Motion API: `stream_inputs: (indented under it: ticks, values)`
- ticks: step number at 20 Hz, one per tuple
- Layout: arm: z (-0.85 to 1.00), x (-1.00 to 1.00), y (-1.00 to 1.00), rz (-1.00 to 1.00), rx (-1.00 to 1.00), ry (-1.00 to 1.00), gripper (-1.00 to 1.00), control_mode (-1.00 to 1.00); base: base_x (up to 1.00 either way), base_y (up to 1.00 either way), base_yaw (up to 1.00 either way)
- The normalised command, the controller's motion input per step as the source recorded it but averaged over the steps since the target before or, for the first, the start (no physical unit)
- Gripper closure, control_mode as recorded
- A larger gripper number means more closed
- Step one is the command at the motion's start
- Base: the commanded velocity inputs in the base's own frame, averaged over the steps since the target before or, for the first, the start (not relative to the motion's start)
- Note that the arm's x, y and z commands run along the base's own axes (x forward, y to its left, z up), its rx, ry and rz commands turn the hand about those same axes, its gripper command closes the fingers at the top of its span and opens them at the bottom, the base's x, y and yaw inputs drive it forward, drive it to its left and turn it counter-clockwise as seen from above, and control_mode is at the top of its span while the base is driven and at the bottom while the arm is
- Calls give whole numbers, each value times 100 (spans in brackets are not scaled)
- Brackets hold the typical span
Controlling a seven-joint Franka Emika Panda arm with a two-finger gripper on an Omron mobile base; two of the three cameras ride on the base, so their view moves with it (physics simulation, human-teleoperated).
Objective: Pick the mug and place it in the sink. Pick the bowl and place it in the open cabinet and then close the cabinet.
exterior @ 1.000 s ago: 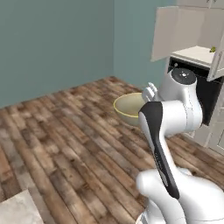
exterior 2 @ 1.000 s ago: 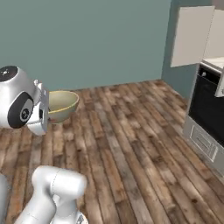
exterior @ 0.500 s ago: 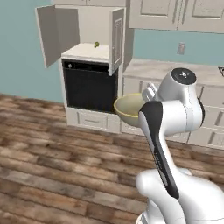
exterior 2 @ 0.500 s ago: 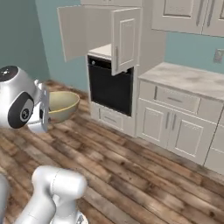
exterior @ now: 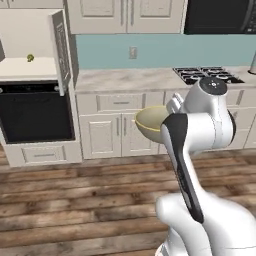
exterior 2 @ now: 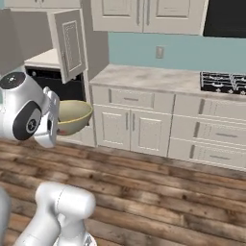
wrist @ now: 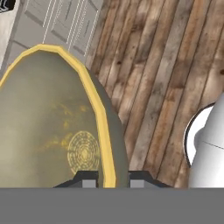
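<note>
1. Carried in mid-air over the wooden floor (exterior: pixel 75 210): the bowl (exterior: pixel 152 122), its rim pinched between the fingers (wrist: pixel 89 181) of the gripper (wrist: pixel 110 180).
2. Open cabinet (exterior: pixel 27 67) up at left above the black oven (exterior: pixel 35 112) (small green item inside).
3. Best kept level, approached squarely, lifted clear of the shelf lip before release.

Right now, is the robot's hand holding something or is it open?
Gripper: shut on the bowl, one finger on each side of its yellow rim.
</note>
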Motion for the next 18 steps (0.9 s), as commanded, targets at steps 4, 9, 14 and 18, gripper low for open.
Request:
stream_inputs:
  ticks: [4,9,14,18]
  values:
    - [0,0,0,0,0,0,100,100,4,48,-3]
    - [0,0,0,0,0,0,100,100,43,71,0]
    - [0,0,0,0,0,0,100,100,90,56,-2]
    - [0,0,0,0,0,0,100,100,65,48,-9]
